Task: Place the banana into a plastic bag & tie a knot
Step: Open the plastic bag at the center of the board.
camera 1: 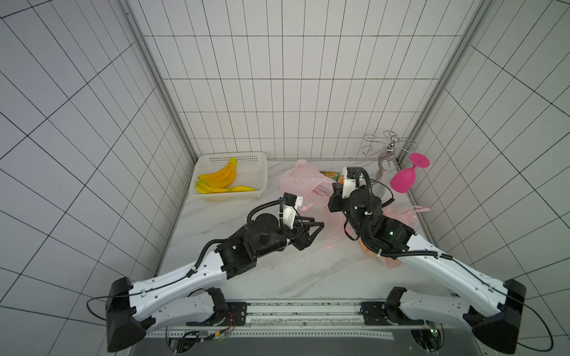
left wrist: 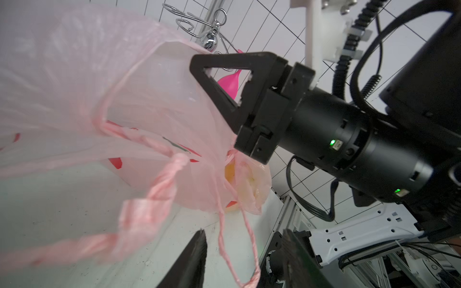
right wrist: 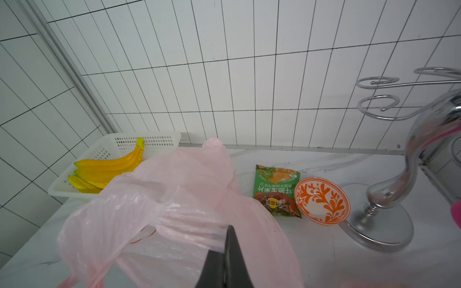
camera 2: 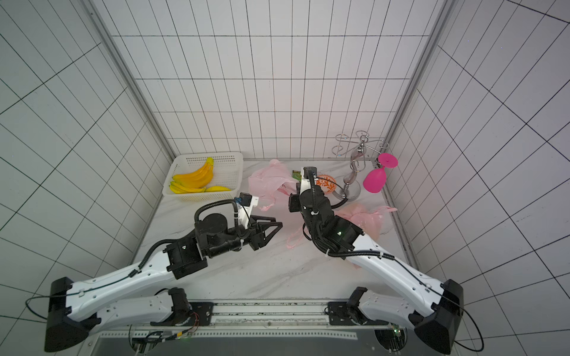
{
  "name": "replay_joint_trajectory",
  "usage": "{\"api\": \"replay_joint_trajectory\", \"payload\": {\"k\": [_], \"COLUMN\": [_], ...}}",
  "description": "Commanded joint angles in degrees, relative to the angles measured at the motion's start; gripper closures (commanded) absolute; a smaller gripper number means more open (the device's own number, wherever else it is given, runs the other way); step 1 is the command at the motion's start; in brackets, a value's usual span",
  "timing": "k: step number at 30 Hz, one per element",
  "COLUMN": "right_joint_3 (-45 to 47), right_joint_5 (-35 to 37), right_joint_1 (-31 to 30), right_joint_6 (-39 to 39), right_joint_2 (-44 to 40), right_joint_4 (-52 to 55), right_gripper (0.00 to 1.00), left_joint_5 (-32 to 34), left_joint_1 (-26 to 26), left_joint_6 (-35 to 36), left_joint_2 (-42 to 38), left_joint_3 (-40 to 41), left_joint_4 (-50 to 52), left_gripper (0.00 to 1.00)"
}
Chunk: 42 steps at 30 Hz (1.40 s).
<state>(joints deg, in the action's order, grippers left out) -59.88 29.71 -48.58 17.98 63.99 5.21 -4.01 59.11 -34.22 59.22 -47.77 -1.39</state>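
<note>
Yellow banana bunches [camera 1: 219,182] lie in the white basket [camera 1: 260,172] at the back left. A pink plastic bag [camera 1: 300,178] spreads over the middle back of the table. More pink bag [camera 1: 401,217] lies under my right arm, with a yellow shape [left wrist: 230,172] showing through the film. My right gripper [right wrist: 228,239] is shut on a fold of the pink film, which it holds stretched. My left gripper [left wrist: 244,232] is open near the table's middle. A twisted pink handle loop [left wrist: 250,239] hangs between its fingers, and neither finger touches it.
A green snack packet [right wrist: 274,189] and an orange-patterned bowl [right wrist: 321,199] lie at the back, behind the bag. A chrome glass rack [camera 1: 388,154] holds a pink wine glass [camera 1: 404,180] in the back right corner. Tiled walls close in three sides.
</note>
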Motion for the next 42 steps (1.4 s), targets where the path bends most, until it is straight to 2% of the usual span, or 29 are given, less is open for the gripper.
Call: {"api": "replay_joint_trajectory", "payload": {"k": [1,4,7,11,15,17,20,25,31,38,42], "right_joint_3": [-1.1,-0.3,0.3,1.2,2.2,3.6,4.9,6.1,7.9,10.5,10.7], "right_joint_5": [-4.0,-5.0,-6.9,-7.2,-5.7,-3.7,-3.3,-4.4,-6.1,-5.4,-6.2], "right_joint_1": [-0.7,-1.0,-1.4,-2.0,-2.5,-2.5,-2.6,-2.7,-2.7,-2.7,-2.7], "right_joint_6": [3.4,4.9,6.4,7.7,8.6,9.1,8.6,8.0,7.9,8.7,9.0], "right_joint_2": [-0.8,-0.9,-1.5,-2.8,-3.2,-4.0,-4.7,-4.5,-4.1,-4.7,-4.9], "right_joint_4": [-2.6,-2.6,-3.0,-3.2,-1.8,-1.6,-2.1,-3.4,-5.2,-6.3,-7.0], "right_gripper": [1.0,1.0,1.0,1.0,1.0,1.0,1.0,1.0,1.0,1.0,1.0], "left_joint_5": [1.1,2.6,8.5,8.2,11.2,11.9,11.5,3.7,-8.9,-13.6,-12.8], "left_joint_1": [-0.2,-0.3,-2.1,-6.6,-10.5,-13.0,-15.1,-17.9,-17.4,-16.7,-16.4], "left_joint_6": [-2.1,-2.7,-5.4,-6.1,-7.3,-8.3,-7.2,-8.3,-10.3,-13.9,-12.9], "left_joint_2": [0.5,3.9,7.5,12.0,15.5,17.9,21.3,24.8,24.1,23.4,25.3], "left_joint_3": [1.4,0.9,-0.2,-0.3,-2.4,-4.9,-6.6,-7.4,-3.0,-0.4,-2.2], "left_joint_4": [-10.5,-13.8,-11.5,-14.2,-9.6,-3.0,1.8,4.2,-12.8,-23.7,-21.1], "left_gripper": [0.49,0.49,0.49,0.45,0.42,0.42,0.39,0.31,0.28,0.27,0.33]}}
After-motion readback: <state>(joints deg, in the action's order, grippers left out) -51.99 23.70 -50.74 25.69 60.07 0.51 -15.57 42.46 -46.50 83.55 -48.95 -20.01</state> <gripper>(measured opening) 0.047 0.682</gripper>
